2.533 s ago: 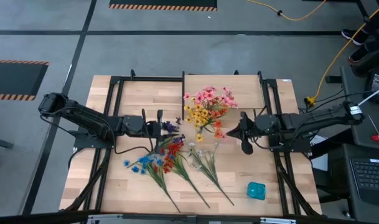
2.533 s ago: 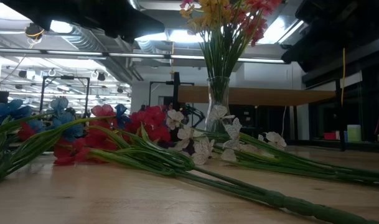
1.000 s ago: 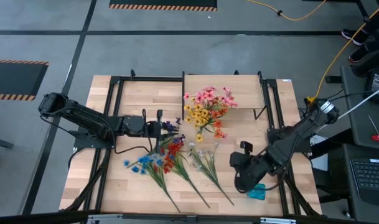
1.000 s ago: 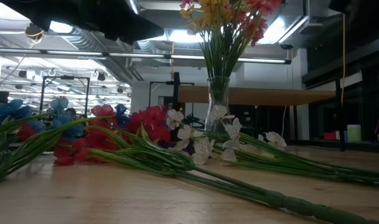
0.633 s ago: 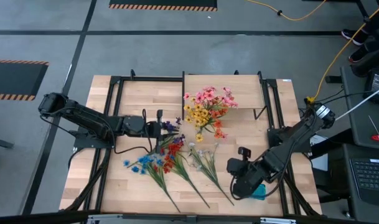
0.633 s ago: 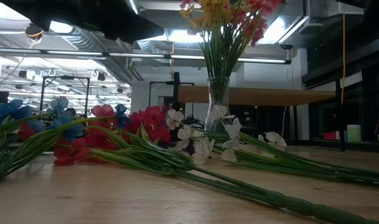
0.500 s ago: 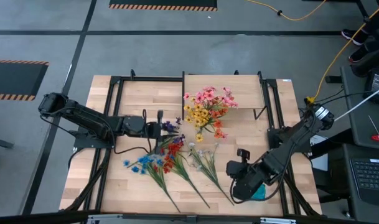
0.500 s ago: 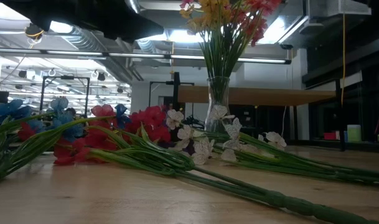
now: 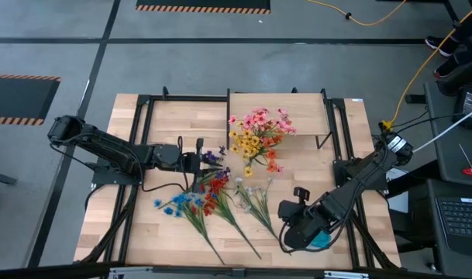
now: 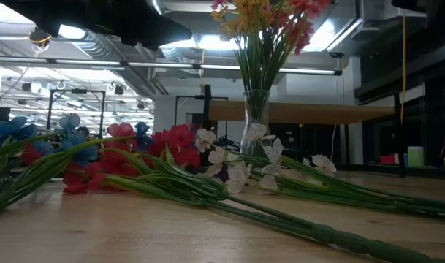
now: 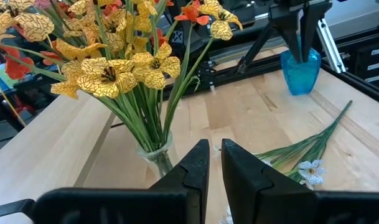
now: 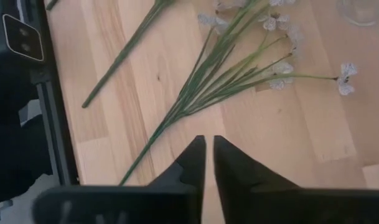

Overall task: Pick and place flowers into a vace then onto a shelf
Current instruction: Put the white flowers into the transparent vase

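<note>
The white flowers [image 12: 239, 74] lay flat on the surface [image 9: 166, 124], just ahead of the right gripper [image 12: 206, 149], whose fingers were almost closed and held nothing. The left gripper [image 11: 214, 155], fingers nearly closed and empty too, sat near the vase [image 11: 157, 152].

pale matt wood tabletop [image 9: 173, 116], clear glossy glass vase [image 10: 256, 120].
</note>
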Controlling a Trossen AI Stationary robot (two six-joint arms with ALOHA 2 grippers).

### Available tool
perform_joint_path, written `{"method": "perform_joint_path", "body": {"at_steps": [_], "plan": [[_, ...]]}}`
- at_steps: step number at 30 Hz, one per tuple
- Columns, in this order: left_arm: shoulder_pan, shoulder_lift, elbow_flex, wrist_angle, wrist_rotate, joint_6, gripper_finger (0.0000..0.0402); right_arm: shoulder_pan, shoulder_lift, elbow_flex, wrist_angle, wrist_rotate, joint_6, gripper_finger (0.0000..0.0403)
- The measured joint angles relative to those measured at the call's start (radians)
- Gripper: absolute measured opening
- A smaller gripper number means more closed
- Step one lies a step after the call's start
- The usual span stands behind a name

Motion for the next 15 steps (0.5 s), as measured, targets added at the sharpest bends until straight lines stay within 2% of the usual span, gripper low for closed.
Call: {"method": "perform_joint_path", "body": {"at_steps": [9, 15], "plan": [[0.000, 0.000, 0.000, -0.010, -0.001, 0.000, 0.0034, 0.000, 0.000, 0.000, 0.023, 0.007, 0.004, 0.0147], [0.000, 0.000, 0.000, -0.037, -0.001, 0.000, 0.0034, 0.001, 0.014, -0.001, 0.097, 0.008, -0.048, 0.0181]]}}
